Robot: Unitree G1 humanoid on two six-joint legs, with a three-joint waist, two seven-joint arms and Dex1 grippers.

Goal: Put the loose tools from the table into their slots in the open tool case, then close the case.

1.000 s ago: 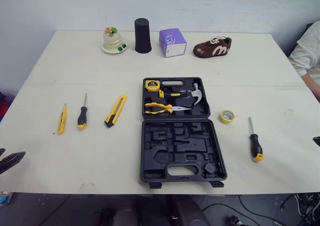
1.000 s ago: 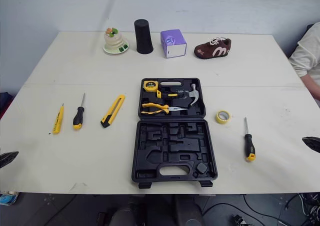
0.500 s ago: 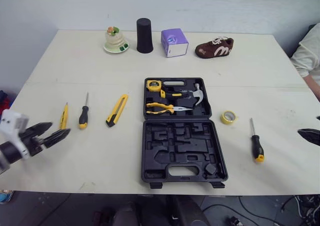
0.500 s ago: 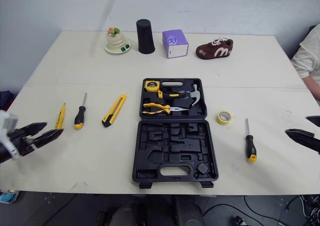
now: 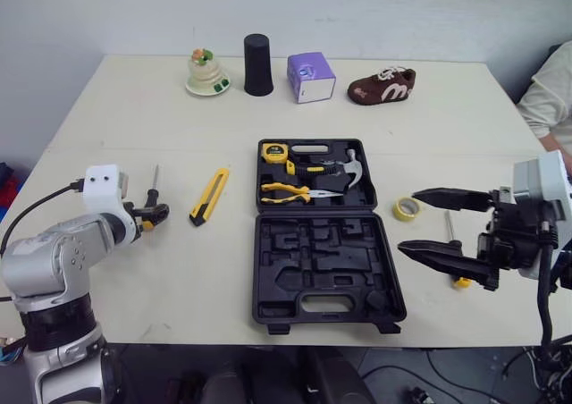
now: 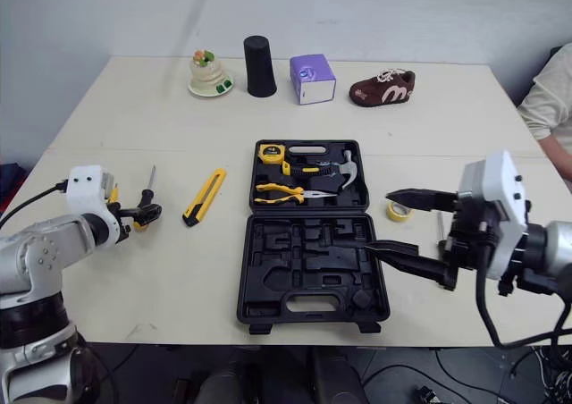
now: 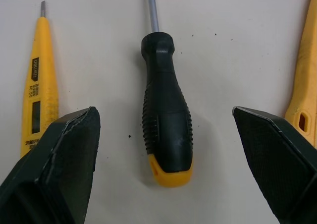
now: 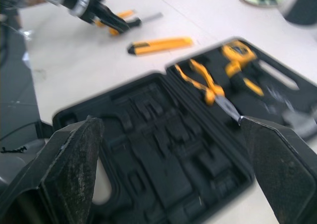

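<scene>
The black tool case (image 5: 261, 270) lies open mid-table; a tape measure (image 5: 273, 152), pliers (image 5: 288, 190) and hammer (image 5: 350, 166) sit in its far half, while the near half's slots are empty. My left gripper (image 5: 157, 213) is open and low over the left screwdriver (image 7: 166, 130), whose handle lies between its fingers. A yellow tester pen (image 7: 35, 85) and a yellow utility knife (image 5: 207, 196) flank it. My right gripper (image 5: 407, 220) hovers open at the case's right edge, over the yellow tape roll (image 5: 407, 208). The right screwdriver (image 5: 461, 282) is partly hidden behind it.
Along the table's far edge stand a figurine on a plate (image 5: 206, 73), a black cup (image 5: 258, 63), a purple box (image 5: 310, 64) and a brown shoe (image 5: 382, 84). A person's sleeve (image 5: 550, 96) shows at the right edge.
Both arms have swung in from the table's sides. The left gripper has reached the left screwdriver; the right gripper has come in over the tape roll and the case's right edge.
</scene>
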